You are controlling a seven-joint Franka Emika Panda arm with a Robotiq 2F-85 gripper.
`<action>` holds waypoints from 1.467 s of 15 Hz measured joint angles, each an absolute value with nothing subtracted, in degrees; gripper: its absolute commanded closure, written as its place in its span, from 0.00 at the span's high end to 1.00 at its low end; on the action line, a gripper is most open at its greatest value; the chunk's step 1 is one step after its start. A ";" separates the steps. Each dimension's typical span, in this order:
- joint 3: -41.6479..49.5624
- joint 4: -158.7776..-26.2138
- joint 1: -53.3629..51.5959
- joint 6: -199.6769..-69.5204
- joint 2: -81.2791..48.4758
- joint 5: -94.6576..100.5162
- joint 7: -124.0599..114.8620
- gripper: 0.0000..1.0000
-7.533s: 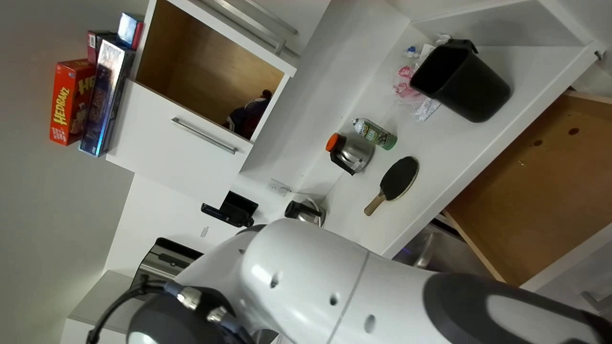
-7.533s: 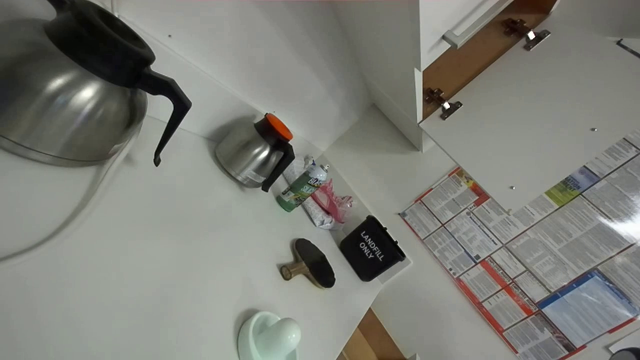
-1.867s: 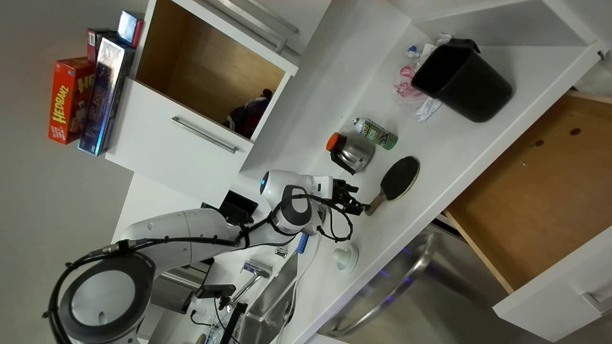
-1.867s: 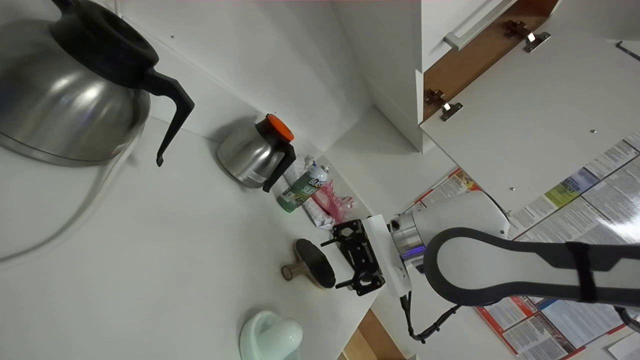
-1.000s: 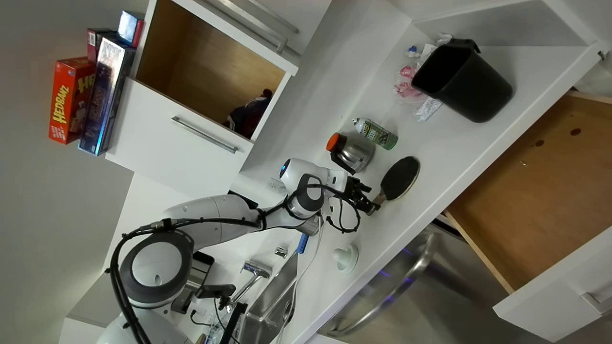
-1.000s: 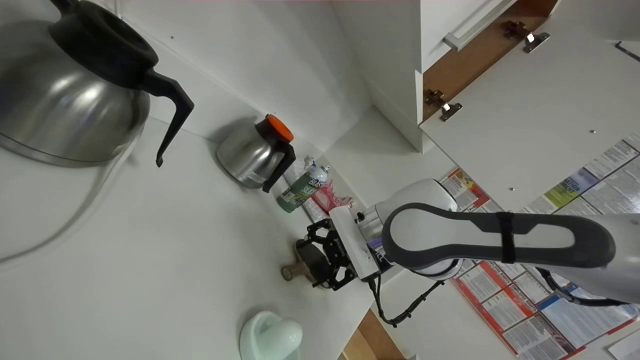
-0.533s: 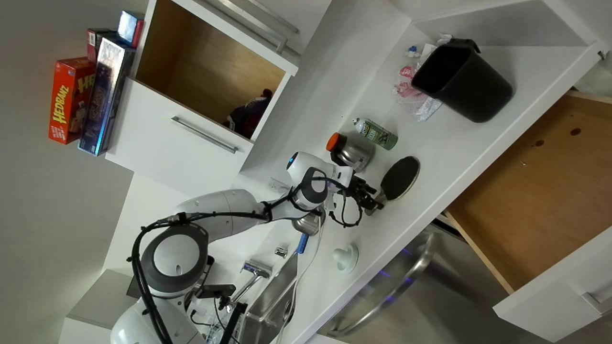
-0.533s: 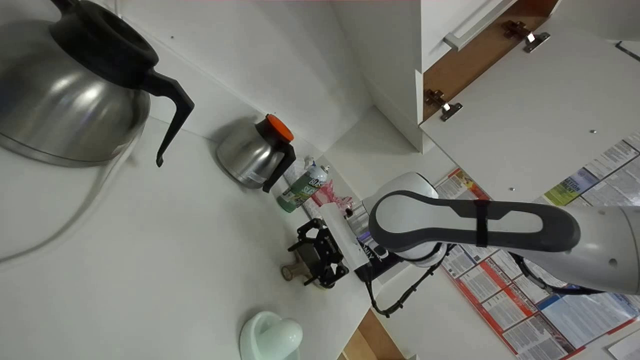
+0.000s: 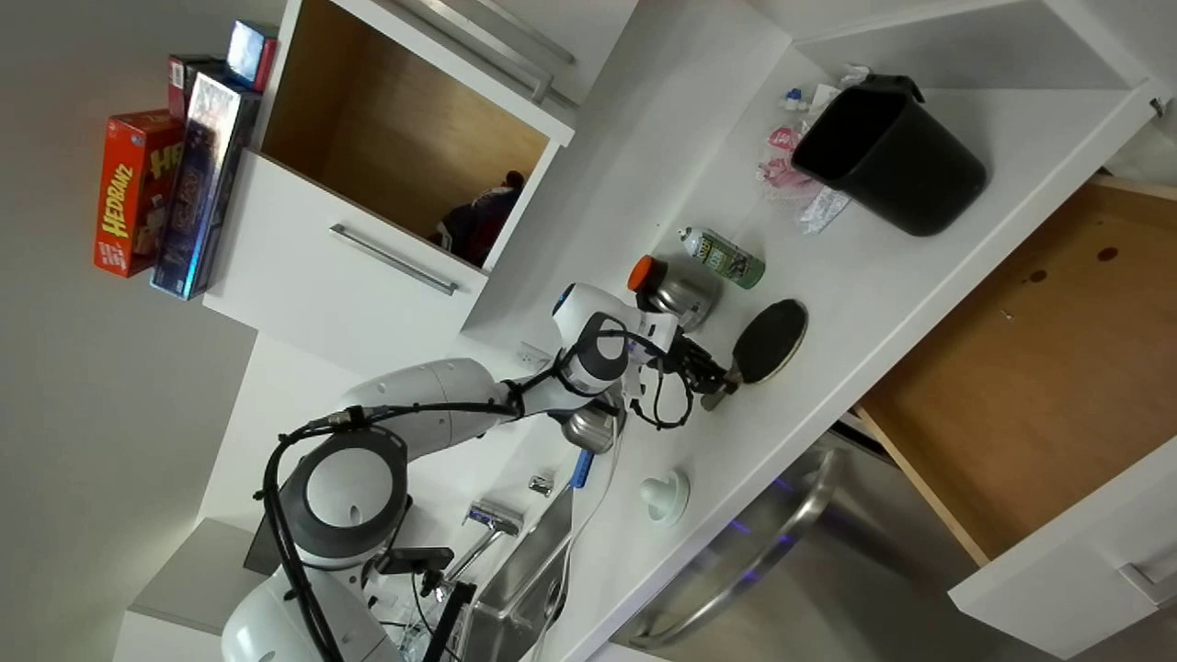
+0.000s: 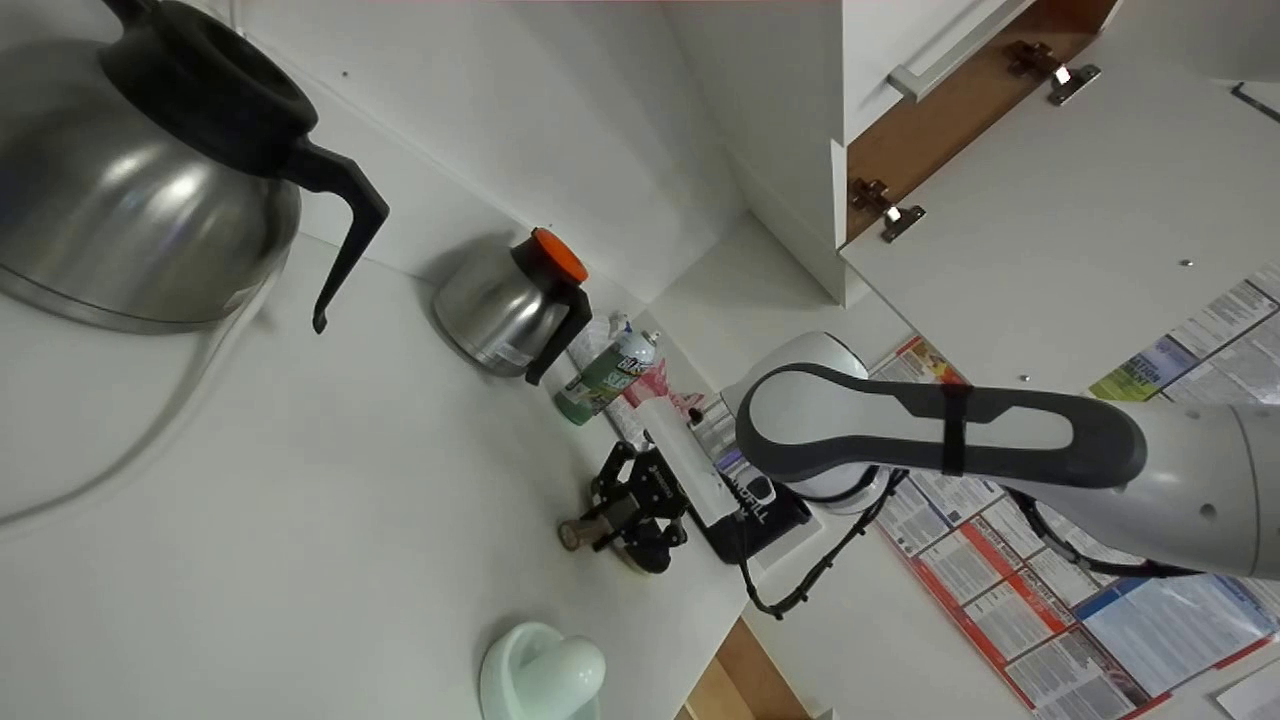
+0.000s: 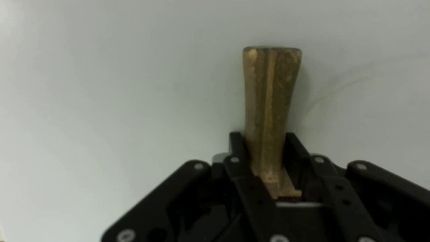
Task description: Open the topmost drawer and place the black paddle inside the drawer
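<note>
While the black gripper [image 11: 263, 141] clamps the oval black paddle's [image 9: 771, 342] wooden handle [image 11: 271, 94], the white wood-lined drawer [image 9: 1039, 368] gapes — three o'clock.

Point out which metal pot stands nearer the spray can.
The orange-lidded pot, right beside the spray can; the black-lidded pot stands well away from it.

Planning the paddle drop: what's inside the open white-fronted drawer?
In an exterior view, the white-fronted drawer shows brown wood, two dark round marks and a tiny bright speck, too small to identify. The counter hides whatever lies farther back.
</note>
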State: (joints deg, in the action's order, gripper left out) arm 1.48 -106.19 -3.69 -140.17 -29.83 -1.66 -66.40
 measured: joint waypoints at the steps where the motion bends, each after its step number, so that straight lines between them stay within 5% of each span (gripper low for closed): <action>1: 1.51 -106.08 -3.72 -140.14 -29.90 -1.66 -66.40 0.09; 22: 10.03 -129.13 2.32 -145.38 -9.13 -0.74 -60.72 0.09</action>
